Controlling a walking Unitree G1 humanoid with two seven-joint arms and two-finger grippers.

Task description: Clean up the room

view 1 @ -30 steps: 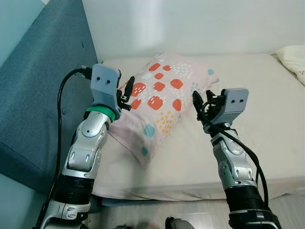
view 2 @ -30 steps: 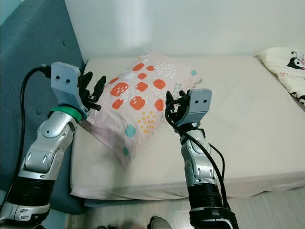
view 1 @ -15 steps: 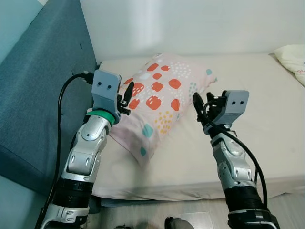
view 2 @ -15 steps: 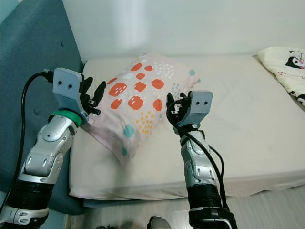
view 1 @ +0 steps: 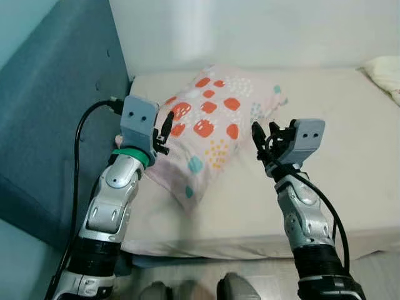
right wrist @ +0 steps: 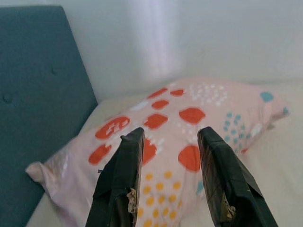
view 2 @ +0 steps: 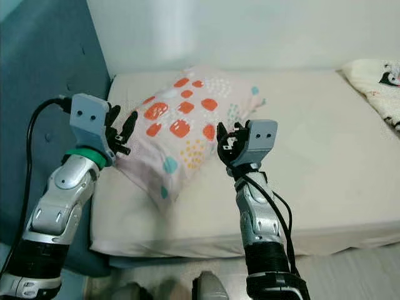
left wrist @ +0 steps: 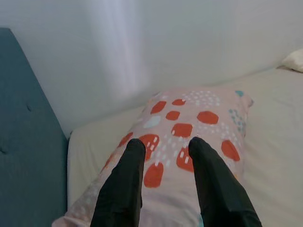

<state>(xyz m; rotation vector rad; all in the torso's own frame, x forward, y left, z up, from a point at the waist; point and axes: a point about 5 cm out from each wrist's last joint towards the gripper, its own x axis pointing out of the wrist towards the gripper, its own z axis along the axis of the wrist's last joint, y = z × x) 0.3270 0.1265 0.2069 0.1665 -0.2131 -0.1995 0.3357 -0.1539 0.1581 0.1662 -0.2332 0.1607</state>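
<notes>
Left eye view shows a pink pillow with red and blue spots lying on a bed, close to the wall and next to the blue headboard. The left pincer is held up at the pillow's left edge, and its two black fingers are spread apart with nothing between them. The right pincer is held up just beside the pillow's right side, with its fingers spread apart too. Another pillow lies at the far right end of the bed.
</notes>
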